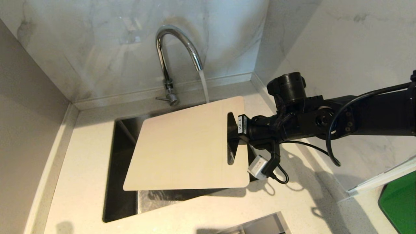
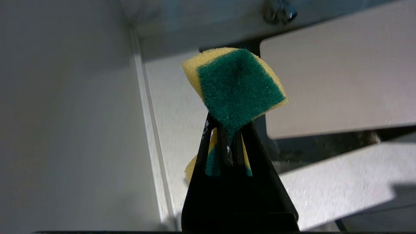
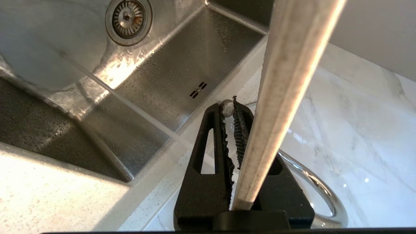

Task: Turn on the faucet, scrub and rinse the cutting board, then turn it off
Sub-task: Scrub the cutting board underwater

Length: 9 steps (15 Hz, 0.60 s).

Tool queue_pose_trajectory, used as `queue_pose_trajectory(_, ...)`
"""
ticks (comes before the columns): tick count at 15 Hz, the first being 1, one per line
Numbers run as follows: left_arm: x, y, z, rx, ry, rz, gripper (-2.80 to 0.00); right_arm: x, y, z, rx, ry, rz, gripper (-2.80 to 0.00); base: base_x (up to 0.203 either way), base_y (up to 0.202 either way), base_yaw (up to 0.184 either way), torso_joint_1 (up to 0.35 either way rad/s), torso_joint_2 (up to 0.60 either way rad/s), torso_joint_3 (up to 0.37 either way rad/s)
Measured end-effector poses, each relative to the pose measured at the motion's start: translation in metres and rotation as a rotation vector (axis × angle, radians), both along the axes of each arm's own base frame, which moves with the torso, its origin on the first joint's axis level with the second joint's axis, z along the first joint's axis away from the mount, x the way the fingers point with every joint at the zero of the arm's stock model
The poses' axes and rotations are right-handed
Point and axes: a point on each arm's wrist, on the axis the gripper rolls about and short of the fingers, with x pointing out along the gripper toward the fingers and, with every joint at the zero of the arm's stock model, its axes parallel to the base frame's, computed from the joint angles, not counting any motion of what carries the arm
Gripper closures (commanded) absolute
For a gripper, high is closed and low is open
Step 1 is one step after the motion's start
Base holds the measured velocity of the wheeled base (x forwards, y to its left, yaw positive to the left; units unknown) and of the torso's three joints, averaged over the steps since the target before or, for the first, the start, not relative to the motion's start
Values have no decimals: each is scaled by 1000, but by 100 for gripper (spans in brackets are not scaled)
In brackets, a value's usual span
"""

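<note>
Clamping the handle end of the cutting board (image 1: 185, 146), the right gripper (image 1: 234, 136) has its black ribbed jaws narrowed onto the thin plastic; in the right wrist view the board's pale edge (image 3: 286, 97) runs straight up between them. That board is a flat, smooth beige-white rectangle with rounded corners and an oblong cutout by the gripped end. It is held tilted above the sink (image 1: 120, 182), covering most of the basin, with the right arm reaching in from 3 o'clock.

At 12 o'clock from the board stands the faucet (image 1: 172, 48), a glossy chrome gooseneck with an arched spout and a thin lever low at its base. Water streams from the spout and falls past the board's far edge near the corner at 1 o'clock. The sink is a rectangular brushed-steel basin, wet and beaded with droplets, with a round strainer drain (image 3: 128, 16) and small overflow slots in one wall.

The left gripper (image 2: 227, 130) is outside the head view; its own camera shows its dark jaws pinched tight on a sponge (image 2: 235, 87), soft yellow foam with a coarse green scouring face, squeezed and folded, hanging over the counter (image 2: 182, 123) short of the board's corner. The counter is pale speckled stone, backed by veined marble wall panels (image 1: 97, 48).
</note>
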Motion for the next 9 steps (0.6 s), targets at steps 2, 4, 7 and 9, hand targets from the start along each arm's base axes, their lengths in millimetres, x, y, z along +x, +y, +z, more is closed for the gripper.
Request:
queue_pose_trajectory(2, 16, 0, 48, 0, -16, 1, 0, 0, 0, 1, 2, -1, 0, 0, 0, 0, 0, 0, 0, 0)
queue_pose_trajectory(4, 41, 0, 93, 1, -28, 16, 0, -2, 0, 2, 6, -2, -1, 0, 0, 0, 0, 0, 0, 0)
queue_pose_trajectory(7, 93, 3, 142, 2, -10, 88, 0, -3, -1, 6, 14, -6, -5, 0, 0, 0, 0, 0, 0, 0)
queue_pose_trajectory(9, 130, 11, 163, 4, 11, 163, 0, -4, -1, 7, 17, -9, -5, 0, 0, 0, 0, 0, 0, 0)
